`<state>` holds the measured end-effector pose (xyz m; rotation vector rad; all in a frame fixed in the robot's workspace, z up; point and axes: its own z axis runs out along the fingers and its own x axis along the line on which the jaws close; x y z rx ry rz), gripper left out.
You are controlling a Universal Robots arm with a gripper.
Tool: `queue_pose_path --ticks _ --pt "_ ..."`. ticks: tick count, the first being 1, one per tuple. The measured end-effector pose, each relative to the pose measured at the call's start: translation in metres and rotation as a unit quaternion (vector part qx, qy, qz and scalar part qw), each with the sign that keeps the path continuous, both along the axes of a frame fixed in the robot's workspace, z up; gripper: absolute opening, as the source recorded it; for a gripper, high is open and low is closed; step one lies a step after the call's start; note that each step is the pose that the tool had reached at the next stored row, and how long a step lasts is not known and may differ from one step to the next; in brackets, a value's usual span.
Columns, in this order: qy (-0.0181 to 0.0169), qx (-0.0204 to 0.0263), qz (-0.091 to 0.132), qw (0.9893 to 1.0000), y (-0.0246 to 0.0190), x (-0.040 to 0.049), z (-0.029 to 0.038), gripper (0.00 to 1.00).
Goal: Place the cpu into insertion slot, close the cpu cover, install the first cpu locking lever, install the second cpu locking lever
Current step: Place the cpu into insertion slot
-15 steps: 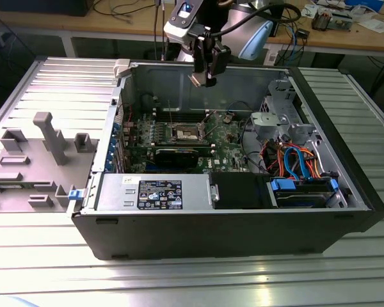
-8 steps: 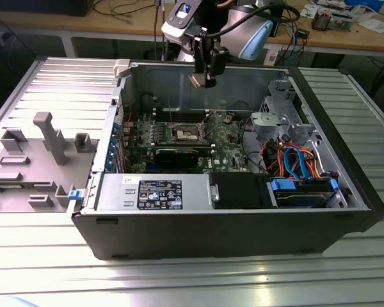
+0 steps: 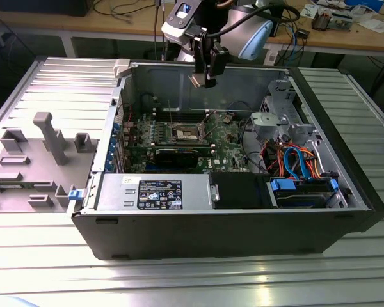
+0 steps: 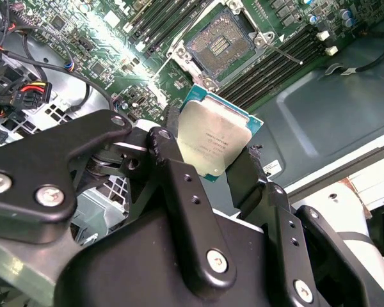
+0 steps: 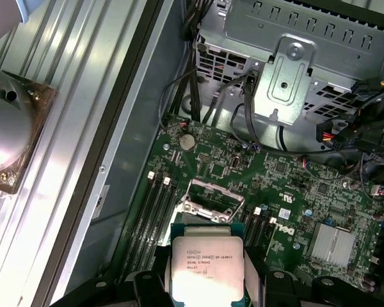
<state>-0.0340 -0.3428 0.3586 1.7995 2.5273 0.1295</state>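
**Coach:** A ribbed metal table (image 3: pixel 38 268) in front of a cluttered workbench carries the open computer case (image 3: pixel 230 233). Your gripper (image 3: pixel 205 71) hangs high over it, well apart from the green motherboard (image 3: pixel 229 146) on the case floor.

**Operator:** And the cpu (image 4: pixel 212 137)?

**Coach:** You have it. In the second wrist view the jaws pinch it by two opposite edges, with the dull metal top facing the camera. The black fingers (image 4: pixel 174 167) reach past its sides.

**Operator:** Where's the target?

**Coach:** The insertion slot (image 4: pixel 221 46) sits in the middle of the motherboard, between the rows of long memory slots (image 4: pixel 272 67). Its contact field looks bare and uncovered, and nothing is touching it.

**Operator:** How do you want it done?

**Coach:** Square up first. The chip's edges look somewhat turned from the slot's rim, but I'd confirm that in both wrist views while you are high. Then come straight down with the chip level. A tilted corner would likely land on the contacts, and those look fragile. Don't push it in; it should settle flat under its own weight.

**Operator:** Any hazards?

**Coach:** Your fingers overhang the chip, so they may meet the silvery rim before it seats. Also mind the thin metal lever (image 4: pixel 285 55) lying out beside the slot.
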Motion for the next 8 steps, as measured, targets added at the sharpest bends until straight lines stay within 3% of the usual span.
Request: queue_pose_path --ticks 5,8 --pt "0.0 0.0001 -0.002 1.0 0.0001 0.0 -0.0007 0.54" --pt "0.0 0.0 -0.021 0.9998 0.0001 0.0 -0.0031 0.54"
